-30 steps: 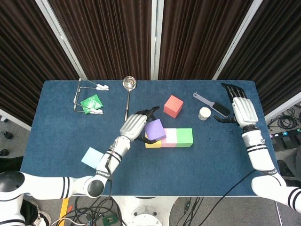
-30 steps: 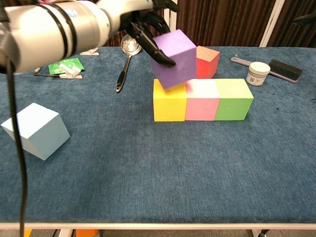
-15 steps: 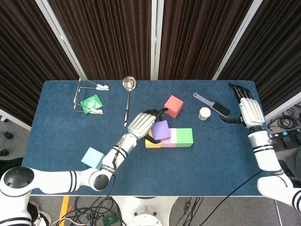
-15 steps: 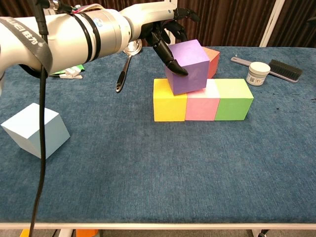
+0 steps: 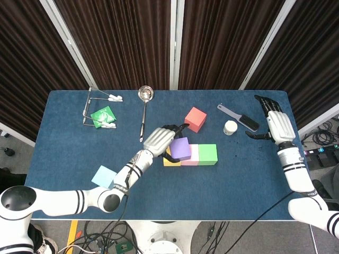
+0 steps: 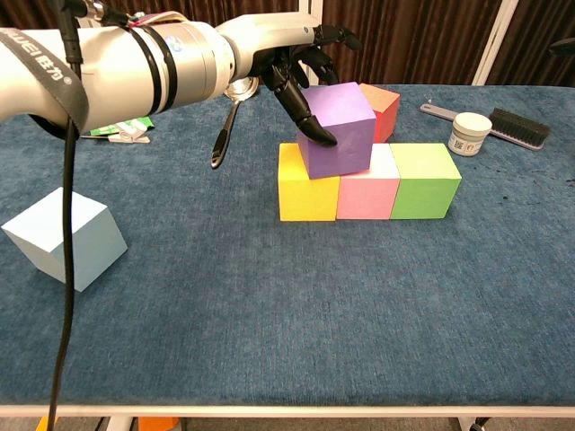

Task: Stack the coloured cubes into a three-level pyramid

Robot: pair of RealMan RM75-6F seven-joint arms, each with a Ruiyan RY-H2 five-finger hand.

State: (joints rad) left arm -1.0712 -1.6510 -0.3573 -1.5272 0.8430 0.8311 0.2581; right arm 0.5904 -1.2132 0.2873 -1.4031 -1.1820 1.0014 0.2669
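A row of three cubes lies mid-table: yellow (image 6: 303, 190), pink (image 6: 368, 190), green (image 6: 424, 180). A purple cube (image 6: 340, 126) sits on top, straddling the yellow and pink ones, slightly tilted. My left hand (image 6: 292, 56) grips it from the left and behind, thumb on its front face, fingers behind it; the same hand (image 5: 161, 138) and purple cube (image 5: 181, 148) show in the head view. A red cube (image 5: 195, 119) stands behind the row. A light blue cube (image 6: 66, 238) sits at the near left. My right hand (image 5: 275, 124) hovers open at the far right edge.
A white jar (image 5: 230, 127) and a black brush (image 5: 239, 117) lie right of the red cube. A ladle (image 5: 144, 106) lies behind my left hand. A wire rack with a green packet (image 5: 103, 116) sits at the back left.
My left hand has carried the purple cube down and to the right, onto the yellow and pink cubes. My right hand shifted slightly near the table's right edge.
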